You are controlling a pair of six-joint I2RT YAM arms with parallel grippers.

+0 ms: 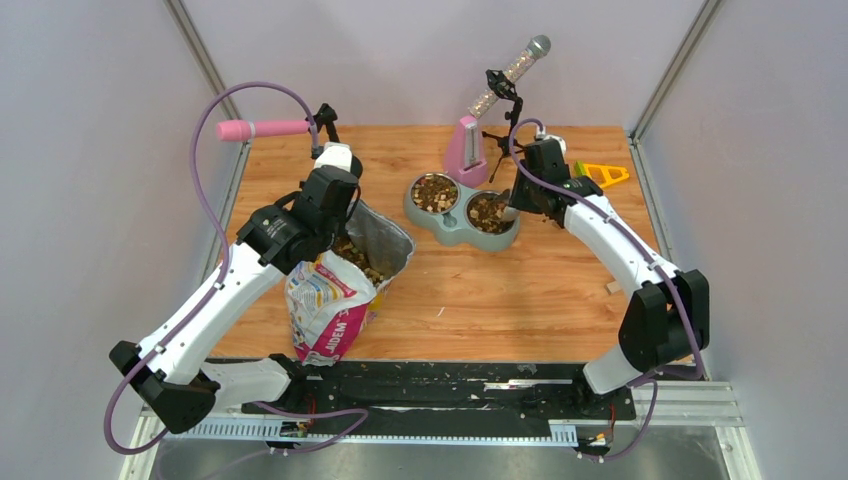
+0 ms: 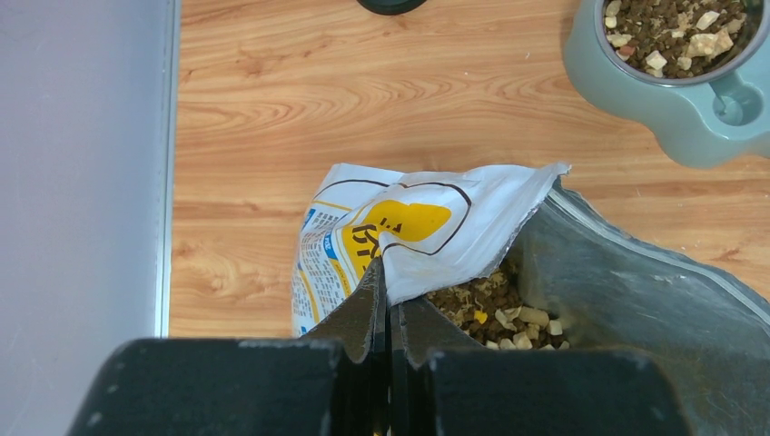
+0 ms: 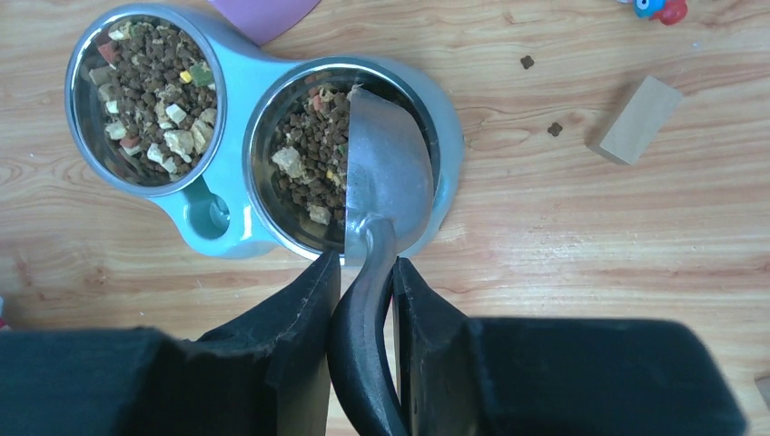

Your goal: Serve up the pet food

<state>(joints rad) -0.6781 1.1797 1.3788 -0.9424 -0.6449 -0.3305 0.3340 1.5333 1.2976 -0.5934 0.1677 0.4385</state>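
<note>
The pet food fills both steel bowls of the teal double feeder (image 1: 447, 222): the left bowl's kibble (image 3: 150, 86) and the right bowl's kibble (image 3: 310, 150). More kibble (image 2: 495, 313) lies inside the open printed bag (image 1: 330, 300). My left gripper (image 2: 389, 272) is shut on the bag's torn upper edge (image 2: 427, 232) and holds the mouth open. My right gripper (image 3: 365, 272) is shut on the dark handle of a metal scoop (image 3: 386, 168). The scoop is turned on its side over the right bowl. In the top view my right gripper (image 1: 520, 195) is at the feeder's right end.
A pink metronome and a glittery microphone on a black tripod stand behind the bowls. A pink rod sits on a black stand at the back left, a yellow-orange tool (image 1: 605, 176) at the back right. A small wood block (image 3: 638, 119) and stray kibble (image 3: 527, 62) lie right of the feeder.
</note>
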